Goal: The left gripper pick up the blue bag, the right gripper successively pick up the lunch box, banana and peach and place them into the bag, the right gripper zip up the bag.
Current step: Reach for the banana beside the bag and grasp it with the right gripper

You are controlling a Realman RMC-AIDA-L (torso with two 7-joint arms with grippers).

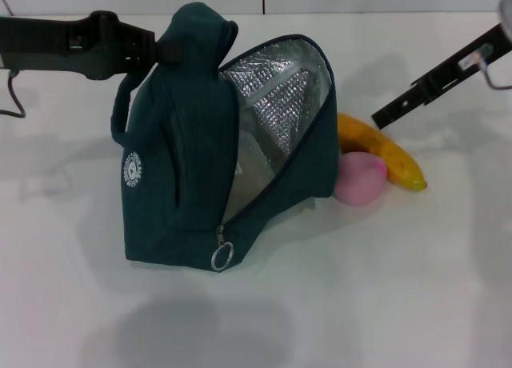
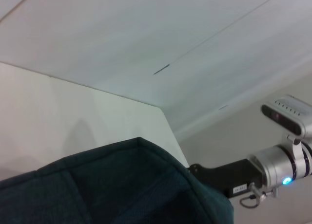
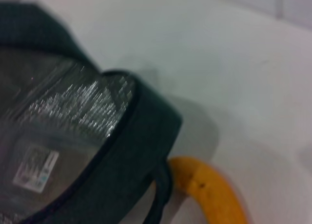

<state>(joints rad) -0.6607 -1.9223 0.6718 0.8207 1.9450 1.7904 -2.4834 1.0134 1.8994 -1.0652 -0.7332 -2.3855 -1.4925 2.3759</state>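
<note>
On the left, the left gripper (image 1: 164, 52), a black two-fingered claw on a black arm, reaches in level and holds up the large dark teal fabric bag (image 1: 180, 176) by its peaked top; its fingers are buried in the cloth, so they appear closed on it, though the pads are hidden. The bag stands upright on the white table (image 1: 400, 288), its mouth gaping toward the right with the silver foil lining (image 1: 272, 104) showing and the ring-pull zip (image 1: 222, 256) hanging low at the front. Inside, the right wrist view shows a clear box with a small sticker (image 3: 34, 168), most likely the lunch box, so that step looks done. Just right of the bag lies the small round pink peach (image 1: 360, 178), touching the long curved yellow-orange banana (image 1: 384, 152) behind it. The right gripper (image 1: 384, 116) hovers above the banana's far end; whether its fingers are parted cannot be told. The banana looks next: descend, grip it mid-length, lift clear of the peach, then swing left over the bag's raised rim. Open table lies to the right and front.
</note>
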